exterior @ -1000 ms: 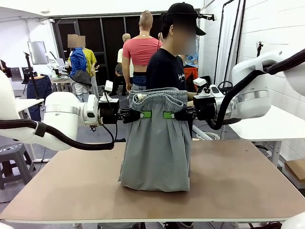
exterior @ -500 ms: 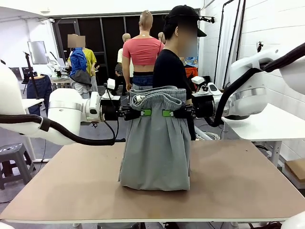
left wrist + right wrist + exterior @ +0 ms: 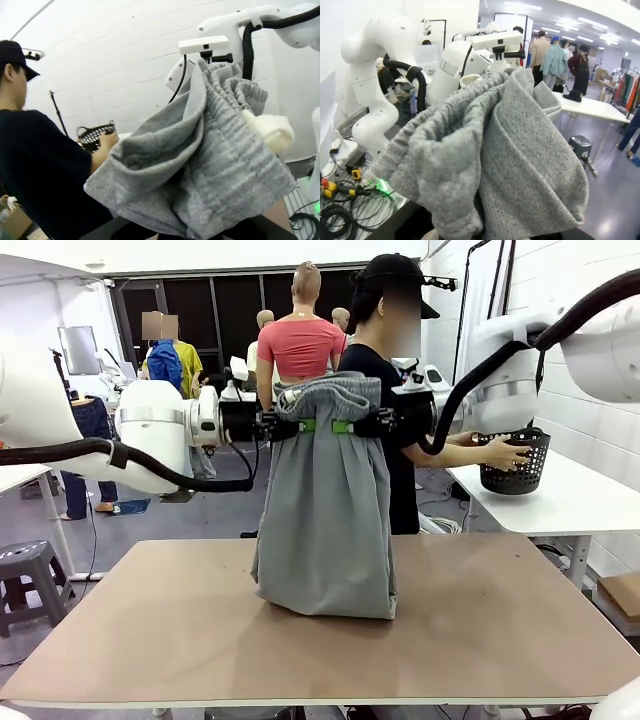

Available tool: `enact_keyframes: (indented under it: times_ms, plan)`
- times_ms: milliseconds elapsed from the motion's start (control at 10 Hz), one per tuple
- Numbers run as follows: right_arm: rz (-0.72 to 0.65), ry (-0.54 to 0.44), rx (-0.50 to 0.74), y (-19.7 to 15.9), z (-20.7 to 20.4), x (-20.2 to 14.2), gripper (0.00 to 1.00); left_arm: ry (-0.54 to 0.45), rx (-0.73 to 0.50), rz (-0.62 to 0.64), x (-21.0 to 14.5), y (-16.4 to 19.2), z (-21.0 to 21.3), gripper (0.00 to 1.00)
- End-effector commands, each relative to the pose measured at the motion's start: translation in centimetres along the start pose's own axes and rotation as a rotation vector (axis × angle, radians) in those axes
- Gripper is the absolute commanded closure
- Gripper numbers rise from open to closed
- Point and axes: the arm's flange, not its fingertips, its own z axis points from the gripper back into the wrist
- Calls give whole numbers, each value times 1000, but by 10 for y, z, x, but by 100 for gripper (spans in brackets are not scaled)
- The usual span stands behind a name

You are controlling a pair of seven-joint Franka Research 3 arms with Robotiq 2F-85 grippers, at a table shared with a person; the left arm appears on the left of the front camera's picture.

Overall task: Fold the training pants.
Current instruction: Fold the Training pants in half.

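Reaching inward level, both arms hold the training pants (image 3: 325, 510) aloft by the waistband.

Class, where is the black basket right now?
In the front view, the black basket sits at right on the white side table, held by the person's hand.

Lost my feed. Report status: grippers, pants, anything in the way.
Left gripper and right gripper both shut on the training pants at the waistband. Pants hang upright, lower end bunched on the table. Person behind, hands on black basket, side table.
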Motion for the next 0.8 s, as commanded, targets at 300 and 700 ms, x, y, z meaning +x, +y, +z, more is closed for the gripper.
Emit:
enact_keyframes:
  times_ms: [300, 700]
  plan:
    - [20, -1, -9, -14, 0, 12, 100, -5, 23, -18, 9, 13, 1, 100]
    - [4, 5, -20, -21, 2, 8, 100, 1, 39, -12, 6, 17, 0, 100]
